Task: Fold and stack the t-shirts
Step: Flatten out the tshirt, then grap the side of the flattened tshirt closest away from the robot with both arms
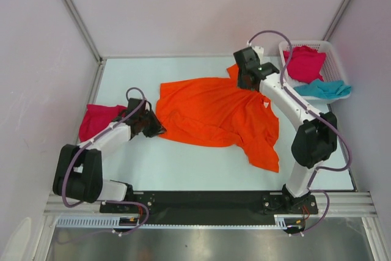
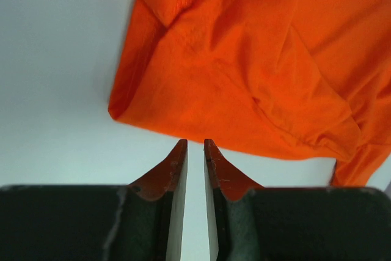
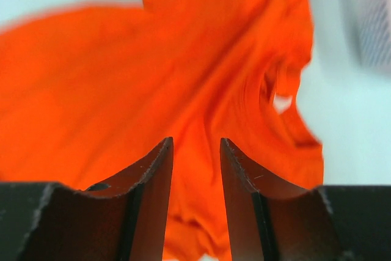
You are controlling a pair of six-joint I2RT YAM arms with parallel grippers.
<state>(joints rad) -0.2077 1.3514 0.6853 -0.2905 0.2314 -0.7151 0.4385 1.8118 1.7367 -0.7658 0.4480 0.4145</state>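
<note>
The orange t-shirt (image 1: 214, 114) lies spread and rumpled in the middle of the table. My left gripper (image 1: 156, 128) is low at its left edge. In the left wrist view the gripper (image 2: 195, 142) is open by a narrow gap and empty, with bare table between the fingers and the shirt's edge (image 2: 244, 59) just ahead. My right gripper (image 1: 247, 80) hangs over the shirt's far right part. In the right wrist view it (image 3: 195, 140) is open and empty above the orange cloth (image 3: 122, 77). A folded magenta shirt (image 1: 98, 120) lies at the left. A second magenta shirt (image 1: 303, 62) and the teal shirt (image 1: 324, 88) lie in the basket.
The white lattice basket (image 1: 333, 50) stands at the back right corner. Pale walls close in the table on the left, back and right. A black rail (image 1: 208, 200) with the arm bases runs along the near edge.
</note>
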